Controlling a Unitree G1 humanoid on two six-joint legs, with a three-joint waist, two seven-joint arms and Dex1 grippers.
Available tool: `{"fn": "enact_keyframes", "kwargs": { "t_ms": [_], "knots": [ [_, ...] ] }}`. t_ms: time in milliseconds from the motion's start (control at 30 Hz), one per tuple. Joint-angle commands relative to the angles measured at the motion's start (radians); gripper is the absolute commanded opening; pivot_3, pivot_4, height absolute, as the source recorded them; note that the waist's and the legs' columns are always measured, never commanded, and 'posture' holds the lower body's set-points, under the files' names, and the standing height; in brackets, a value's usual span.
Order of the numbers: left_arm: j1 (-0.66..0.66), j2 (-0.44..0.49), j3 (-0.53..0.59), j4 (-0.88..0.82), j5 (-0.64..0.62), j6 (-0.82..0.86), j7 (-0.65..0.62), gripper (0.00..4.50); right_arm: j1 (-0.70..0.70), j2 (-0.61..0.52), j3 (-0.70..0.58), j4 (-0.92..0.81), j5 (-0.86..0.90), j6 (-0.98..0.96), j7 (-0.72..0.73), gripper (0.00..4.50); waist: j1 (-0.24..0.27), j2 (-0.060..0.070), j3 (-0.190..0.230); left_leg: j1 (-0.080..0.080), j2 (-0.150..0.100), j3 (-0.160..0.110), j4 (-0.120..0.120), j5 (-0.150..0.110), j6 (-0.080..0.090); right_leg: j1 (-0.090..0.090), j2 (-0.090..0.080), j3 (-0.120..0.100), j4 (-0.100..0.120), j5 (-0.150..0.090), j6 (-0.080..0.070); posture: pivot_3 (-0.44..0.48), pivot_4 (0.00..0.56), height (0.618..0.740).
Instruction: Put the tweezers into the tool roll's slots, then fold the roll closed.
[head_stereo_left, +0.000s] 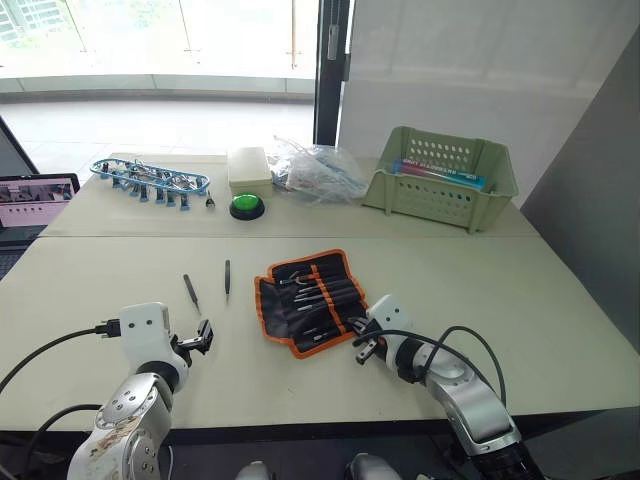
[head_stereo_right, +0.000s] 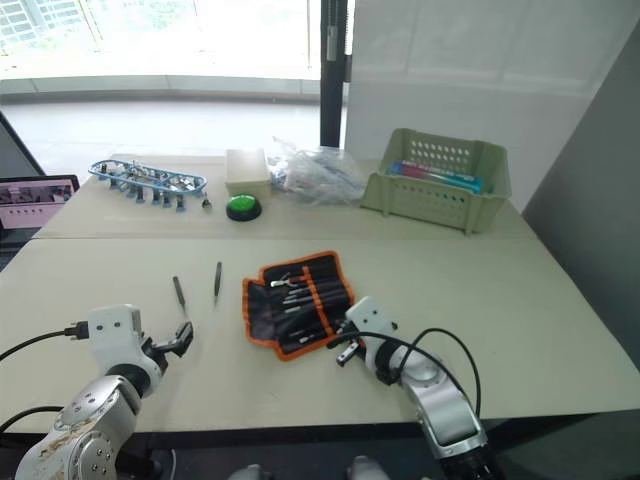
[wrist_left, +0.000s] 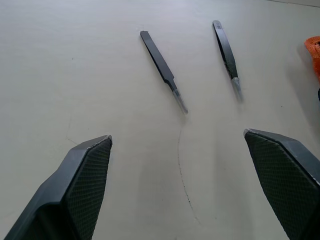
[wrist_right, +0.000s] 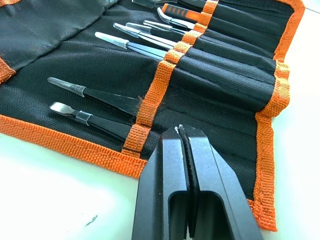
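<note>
Two tweezers (wrist_left: 164, 70) lying loose on table (head_stereo_left: 500, 290), just ahead of left gripper (head_stereo_left: 203, 337), long way pointing away from it. Left gripper spreading wide, nearer. Right gripper (wrist_right: 183, 131) pressing together, empty, at tool roll (head_stereo_left: 310, 300) edge.

- Right gripper (wrist_right: 183, 131) with black fingers pressed together, tips over the near orange-trimmed edge of the tool roll (wrist_right: 227, 75).
- Roll lying open and flat on a pale table (wrist_right: 45, 190).
- Tweezers (wrist_right: 97, 95) tucked under an orange band (wrist_right: 159, 82), silvery tips sticking out onto the black fabric.
- Slots nearest the fingers holding two of them, more lined up farther along.
</note>
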Motion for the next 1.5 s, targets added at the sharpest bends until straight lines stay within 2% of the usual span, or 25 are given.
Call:
{"fn": "enact_keyframes", "kwargs": {
  "t_ms": [33, 167, 333, 433, 533, 733, 833, 1200, 1400, 1500],
  "knots": [
    [0.031, 0.030, -0.018, -0.064, 0.011, -0.010, 0.001, 4.47, 0.010, -0.002, 0.005, 0.005, -0.001, 0.008, -0.002, 0.00, 0.001, 0.000, 0.000, 0.000, 0.000, 0.000, 0.000, 0.000, 0.000, 0.000, 0.000, 0.000, 0.000, 0.000, 0.000, 0.000, 0.150, 0.738],
    [0.000, 0.020, -0.035, -0.013, 0.012, -0.019, 0.017, 4.47, 0.013, 0.003, 0.008, 0.001, -0.001, 0.009, -0.007, 0.00, 0.004, 0.000, 0.000, 0.000, 0.000, 0.000, 0.000, 0.000, 0.000, 0.000, 0.000, 0.000, -0.001, -0.001, -0.001, 0.000, 0.150, 0.738],
    [-0.097, -0.007, -0.062, 0.178, 0.025, -0.042, 0.045, 4.47, 0.004, 0.009, 0.007, 0.005, 0.001, 0.009, -0.013, 0.00, 0.003, 0.001, 0.000, -0.001, -0.001, 0.000, 0.000, 0.000, 0.000, 0.000, -0.001, 0.000, -0.002, -0.002, -0.004, 0.000, 0.150, 0.738],
    [-0.160, -0.035, -0.052, 0.297, 0.037, -0.074, 0.081, 4.47, -0.002, 0.011, 0.005, 0.009, 0.001, 0.007, -0.014, 0.00, 0.004, 0.001, 0.001, 0.000, -0.001, 0.000, 0.000, 0.000, 0.000, 0.000, 0.000, 0.000, -0.002, 0.001, 0.001, 0.000, 0.150, 0.738],
    [-0.211, -0.029, -0.057, 0.424, 0.061, -0.130, 0.104, 4.47, -0.008, 0.014, 0.004, 0.013, -0.001, 0.006, -0.018, 0.00, 0.004, 0.005, 0.000, 0.000, -0.001, 0.000, -0.001, 0.000, 0.000, 0.000, 0.000, 0.000, -0.002, 0.001, 0.001, 0.000, 0.150, 0.738],
    [-0.270, -0.010, -0.040, 0.571, 0.083, -0.194, 0.138, 4.47, -0.012, 0.014, -0.003, 0.016, 0.000, 0.006, -0.025, 0.00, 0.004, 0.010, -0.001, 0.001, -0.002, -0.001, -0.002, 0.000, 0.000, 0.001, 0.000, 0.000, -0.002, 0.001, 0.000, 0.000, 0.150, 0.738],
    [-0.293, 0.001, -0.053, 0.617, 0.072, -0.224, 0.120, 3.69, -0.008, 0.014, -0.003, 0.012, -0.001, 0.007, -0.028, 0.00, 0.004, 0.013, -0.001, 0.002, -0.002, -0.001, -0.002, 0.000, 0.000, 0.001, 0.000, 0.000, -0.002, 0.001, 0.000, 0.000, 0.150, 0.738],
    [-0.336, 0.023, -0.086, 0.685, 0.061, -0.303, 0.089, 0.03, -0.004, 0.014, -0.008, 0.011, -0.001, 0.007, -0.036, 0.00, 0.011, 0.014, -0.002, 0.001, -0.003, -0.001, -0.002, 0.000, 0.000, 0.001, -0.002, 0.000, -0.003, 0.001, 0.000, 0.000, 0.150, 0.738],
    [-0.338, 0.100, -0.097, 0.647, 0.072, -0.366, 0.040, 0.01, -0.001, 0.017, -0.005, 0.011, -0.002, 0.006, -0.038, 0.00, 0.011, 0.013, 0.000, -0.001, -0.003, -0.001, -0.002, 0.000, 0.000, 0.000, -0.002, 0.000, -0.003, 0.001, 0.000, 0.000, 0.150, 0.738],
    [-0.349, 0.191, -0.153, 0.610, 0.112, -0.467, -0.026, 0.01, -0.001, 0.019, -0.005, 0.012, -0.002, 0.006, -0.039, 0.00, 0.008, 0.007, 0.003, -0.003, -0.003, -0.002, -0.002, 0.000, 0.000, -0.002, -0.001, -0.001, -0.004, 0.001, 0.000, 0.000, 0.150, 0.738]
  ]
}}
